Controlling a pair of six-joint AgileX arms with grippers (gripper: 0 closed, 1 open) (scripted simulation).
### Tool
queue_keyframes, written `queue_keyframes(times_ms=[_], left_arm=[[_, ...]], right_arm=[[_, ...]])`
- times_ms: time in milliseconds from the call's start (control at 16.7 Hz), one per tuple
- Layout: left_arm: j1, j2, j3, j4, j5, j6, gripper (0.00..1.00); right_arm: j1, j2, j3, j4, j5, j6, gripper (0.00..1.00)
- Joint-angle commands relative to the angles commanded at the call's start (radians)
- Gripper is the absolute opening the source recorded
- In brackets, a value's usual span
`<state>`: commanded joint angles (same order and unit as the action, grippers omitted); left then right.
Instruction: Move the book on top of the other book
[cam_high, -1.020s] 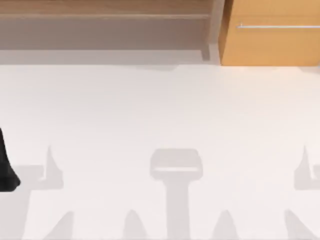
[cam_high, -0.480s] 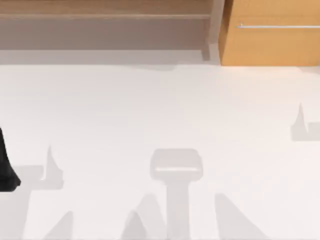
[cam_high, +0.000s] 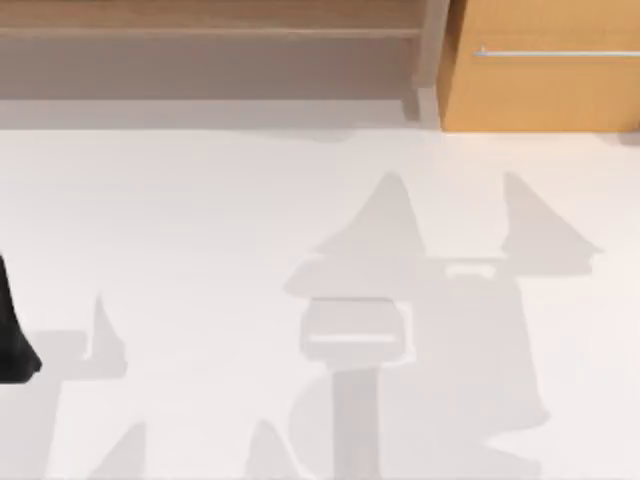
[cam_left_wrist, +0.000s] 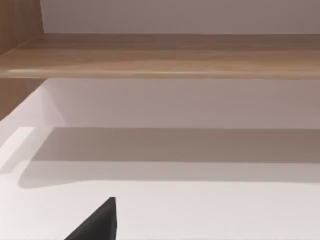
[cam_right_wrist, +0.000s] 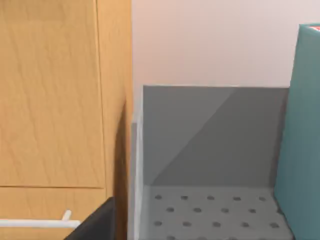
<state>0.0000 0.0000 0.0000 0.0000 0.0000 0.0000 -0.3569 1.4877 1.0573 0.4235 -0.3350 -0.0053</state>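
In the right wrist view a tall teal slab (cam_right_wrist: 300, 135) with a red corner stands upright, looking like a book's cover. It rests in a grey dotted-floor holder (cam_right_wrist: 210, 205) beside the wooden cabinet (cam_right_wrist: 55, 100). A dark part of my right gripper (cam_right_wrist: 97, 222) pokes in at the lower edge, short of the holder. A dark part of my left gripper (cam_left_wrist: 97, 222) hangs over the white table, facing the shelf. A black part of my left arm (cam_high: 12, 340) sits at the table's left edge.
A low wooden shelf (cam_high: 200, 30) runs along the back left. The cabinet (cam_high: 540, 80) with a metal bar handle (cam_high: 555, 52) stands at the back right. Large arm shadows (cam_high: 440, 300) lie on the white table (cam_high: 180, 200), middle to right.
The right arm's shadow has left the table's right edge, moved toward the back and the middle, and grown much larger. The left arm has stayed put.
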Motion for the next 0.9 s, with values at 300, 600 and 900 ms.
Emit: queue_keyframes(times_ms=[300, 600, 900], left_arm=[[0.000, 0.000, 0.000, 0.000, 0.000, 0.000, 1.00], [0.000, 0.000, 0.000, 0.000, 0.000, 0.000, 1.00], [0.000, 0.000, 0.000, 0.000, 0.000, 0.000, 1.00]], right_arm=[[-0.095, 0.406, 0.282, 0.113, -0.089, -0.001, 1.00], [-0.138, 0.561, 0.408, 0.164, -0.129, -0.002, 1.00], [-0.133, 0.560, 0.404, 0.162, -0.128, -0.002, 1.00]])
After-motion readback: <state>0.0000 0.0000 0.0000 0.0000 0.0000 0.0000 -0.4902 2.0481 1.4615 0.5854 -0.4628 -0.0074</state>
